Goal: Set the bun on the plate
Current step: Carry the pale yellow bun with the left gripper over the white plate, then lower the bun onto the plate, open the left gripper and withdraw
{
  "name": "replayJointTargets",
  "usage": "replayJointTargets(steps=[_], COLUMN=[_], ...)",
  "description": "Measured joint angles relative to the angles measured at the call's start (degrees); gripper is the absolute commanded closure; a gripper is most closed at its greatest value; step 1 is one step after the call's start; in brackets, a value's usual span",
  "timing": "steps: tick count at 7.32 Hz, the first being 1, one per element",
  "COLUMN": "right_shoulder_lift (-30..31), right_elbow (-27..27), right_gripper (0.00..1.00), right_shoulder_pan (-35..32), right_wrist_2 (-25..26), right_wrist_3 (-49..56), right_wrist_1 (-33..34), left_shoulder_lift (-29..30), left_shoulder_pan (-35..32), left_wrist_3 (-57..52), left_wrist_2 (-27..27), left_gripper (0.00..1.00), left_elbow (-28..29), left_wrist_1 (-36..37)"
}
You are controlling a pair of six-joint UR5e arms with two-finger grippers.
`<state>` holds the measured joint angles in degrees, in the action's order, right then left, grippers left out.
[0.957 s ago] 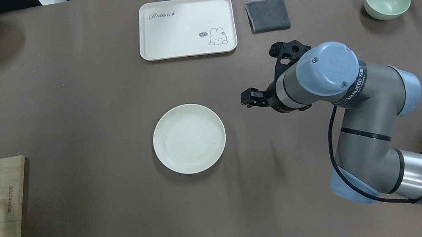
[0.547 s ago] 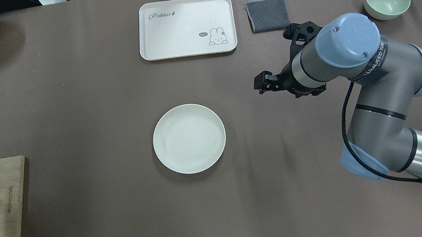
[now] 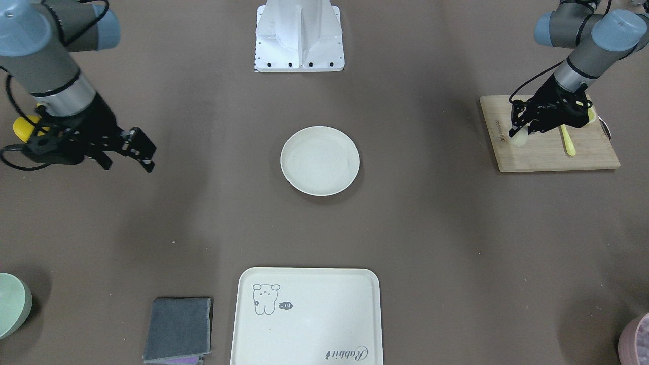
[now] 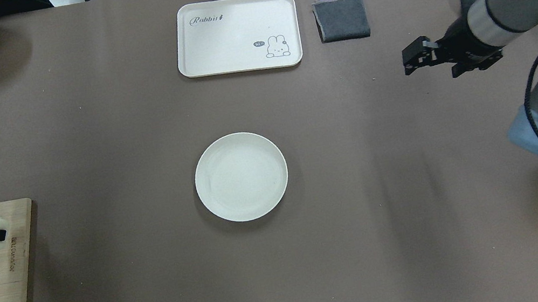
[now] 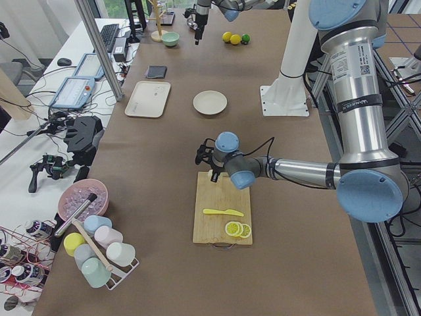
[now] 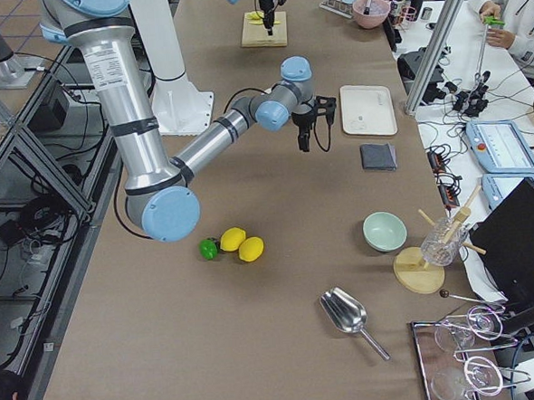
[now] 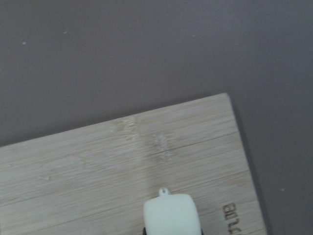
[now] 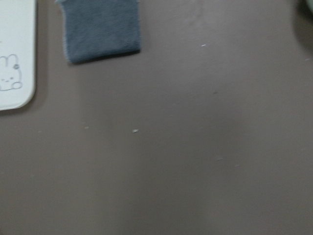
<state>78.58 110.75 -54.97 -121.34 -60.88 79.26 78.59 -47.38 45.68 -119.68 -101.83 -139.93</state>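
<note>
The left gripper (image 3: pixel 521 133) is holding the small, pale cream-white, rounded bun (image 7: pixel 171 215) between its two fingers, over a corner of the light wooden cutting board (image 3: pixel 552 157). This is well apart from the round off-white plate (image 4: pixel 212 204) in the middle of the table. The bun is looking soft and light, so I think a gentle squeeze across its middle is serving best, while a hard one is risking a dent. The right gripper (image 4: pixel 411 59) is hanging with its fingers parted, carrying nothing.
</note>
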Motion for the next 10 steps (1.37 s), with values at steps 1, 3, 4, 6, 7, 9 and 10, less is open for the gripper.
replayJointTargets(steps=[1,3,4,6,7,9,10], right_shoulder_lift=[5.17,15.32,19.61,25.6,27.26,28.84,29.21], right_elbow=[0.83,1.2,1.0,0.61,0.48,0.23,0.2], right_gripper=[0.0,0.0,0.0,0.0,0.0,0.0,0.0], right_shoulder_pan=[-5.65,-16.32,-20.68,-26.63,-28.04,-29.27,-29.64], right_wrist_2=[-3.68,-8.97,-10.23,-11.1,-11.14,-11.12,-11.11], right_wrist_3=[7.74,24.11,31.05,40.16,41.91,42.93,43.38], right_wrist_1=[-0.07,-0.22,-0.22,-0.17,-0.18,-0.3,-0.34], left_shoulder_lift=[3.39,12.95,18.87,31.5,37.96,45.34,47.76], left_shoulder_pan=[-0.1,-0.01,0.65,6.66,11.42,17.93,19.96], left_wrist_3=[0.09,2.01,4.51,10.3,13.22,17.61,19.52], left_wrist_2=[-0.26,-0.06,0.17,5.0,9.45,15.49,17.3], left_gripper=[0.65,0.65,0.65,0.64,0.62,0.59,0.54], left_elbow=[-1.36,-2.75,-2.97,-2.85,-2.52,0.06,2.32], left_wrist_1=[3.94,13.73,19.08,30.77,37.79,44.09,44.46])
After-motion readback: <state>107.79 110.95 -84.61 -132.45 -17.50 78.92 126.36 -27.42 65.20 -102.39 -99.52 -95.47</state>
